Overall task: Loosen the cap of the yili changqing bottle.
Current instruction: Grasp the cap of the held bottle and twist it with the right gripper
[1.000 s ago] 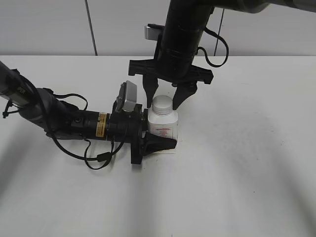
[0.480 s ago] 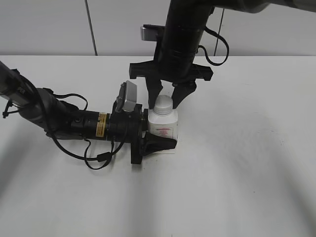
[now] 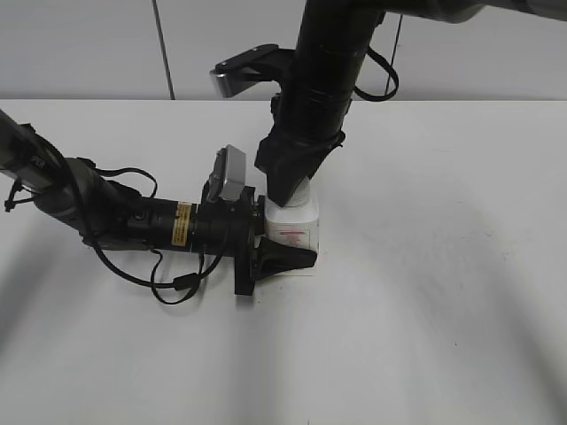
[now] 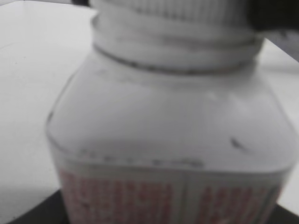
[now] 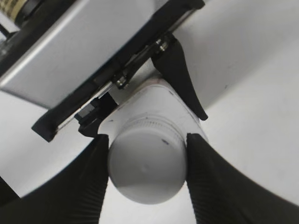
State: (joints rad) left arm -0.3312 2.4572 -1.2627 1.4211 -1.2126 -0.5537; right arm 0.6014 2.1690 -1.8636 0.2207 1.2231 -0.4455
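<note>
The yili changqing bottle (image 3: 293,228) stands upright on the white table, white with a red-printed label. It fills the left wrist view (image 4: 173,135). My left gripper (image 3: 282,241) lies level from the left and is shut on the bottle's body. The white ribbed cap (image 5: 147,163) sits on the neck; its ribbed edge shows at the top of the left wrist view (image 4: 187,10). My right gripper (image 3: 297,184) comes down from above and is shut on the cap, one finger on each side (image 5: 147,168). In the exterior view the right gripper hides part of the cap.
The white table (image 3: 425,292) stretches round the bottle. A pale panelled wall (image 3: 89,49) runs behind the table's far edge. The left arm's cables (image 3: 168,283) loop on the table at the left.
My right gripper closed its fingers onto the cap and turned about the bottle's axis; its wrist camera swung round to the left. The left gripper and bottle stayed put.
</note>
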